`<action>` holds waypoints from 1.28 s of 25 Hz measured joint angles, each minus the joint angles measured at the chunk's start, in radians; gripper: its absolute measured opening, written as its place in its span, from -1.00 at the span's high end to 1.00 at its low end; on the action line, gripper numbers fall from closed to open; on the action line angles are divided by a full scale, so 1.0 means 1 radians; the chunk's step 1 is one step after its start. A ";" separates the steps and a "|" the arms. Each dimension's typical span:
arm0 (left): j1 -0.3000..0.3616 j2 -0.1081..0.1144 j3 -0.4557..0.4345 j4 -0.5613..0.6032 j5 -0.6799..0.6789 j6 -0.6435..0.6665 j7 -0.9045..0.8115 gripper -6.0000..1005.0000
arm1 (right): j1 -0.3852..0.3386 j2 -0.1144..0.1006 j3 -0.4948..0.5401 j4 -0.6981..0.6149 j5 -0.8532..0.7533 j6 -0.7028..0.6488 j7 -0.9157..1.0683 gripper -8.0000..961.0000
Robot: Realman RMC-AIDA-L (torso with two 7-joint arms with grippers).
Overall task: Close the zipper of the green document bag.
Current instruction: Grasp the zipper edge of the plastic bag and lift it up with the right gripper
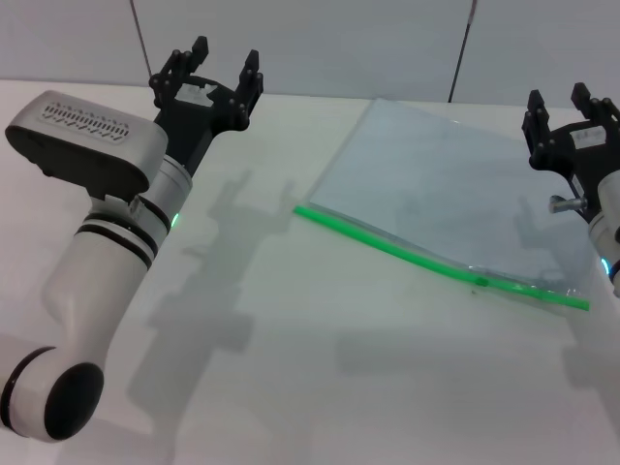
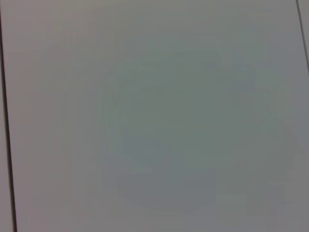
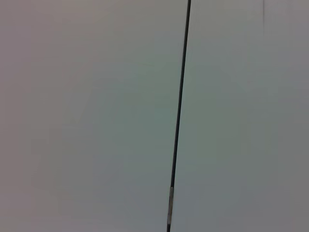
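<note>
Fingers (image 1: 199,50) on the left gripper (image 1: 224,60) are spread apart, gripping nothing, raised over the far left part of the tabletop (image 1: 291,368). Right gripper (image 1: 559,105) same: fingers apart, empty, up at the right edge.

One green document bag (image 1: 436,189), lying flat on the right half of the tabletop, far corner near the back edge. One zipper (image 1: 436,260), the green strip along the bag's near edge, running diagonally from mid-tabletop towards the right edge. Small slider tab (image 1: 481,283) sits on it, closer to the right end. Can't tell how much of the strip is sealed.

Neither gripper touches the bag; left one is well apart from it, right one is above its right side.

Only the head view shows the bag, zipper and both arms. Left wrist view: blank pale wall panels, seam lines at the frame edges. Right wrist view: same pale wall, one dark seam (image 3: 179,111). No fingers in either.

Count: two grippers, one bag, one zipper, one slider.
</note>
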State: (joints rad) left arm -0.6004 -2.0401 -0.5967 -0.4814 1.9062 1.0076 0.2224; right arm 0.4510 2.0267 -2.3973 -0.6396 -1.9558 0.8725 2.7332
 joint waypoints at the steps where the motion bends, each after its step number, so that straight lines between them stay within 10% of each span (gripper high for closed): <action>1: -0.001 0.000 0.000 0.000 -0.001 -0.005 0.000 -0.26 | 0.000 0.000 0.000 0.000 0.000 0.000 0.001 -0.04; 23: -0.008 0.006 0.000 -0.002 0.005 -0.055 -0.002 -0.11 | -0.001 -0.003 0.009 -0.026 0.000 -0.043 0.008 -0.06; 28: -0.003 0.009 0.003 0.011 0.016 -0.055 -0.002 -0.12 | -0.021 -0.035 0.003 -0.110 -0.011 -0.126 -0.002 -0.06; 32: -0.001 0.009 0.002 0.024 0.012 -0.055 -0.002 -0.13 | -0.072 -0.103 0.001 -0.220 -0.019 -0.220 -0.005 -0.15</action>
State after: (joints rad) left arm -0.6015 -2.0309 -0.5947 -0.4573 1.9186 0.9524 0.2209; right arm 0.3792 1.9241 -2.3966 -0.8600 -1.9752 0.6525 2.7286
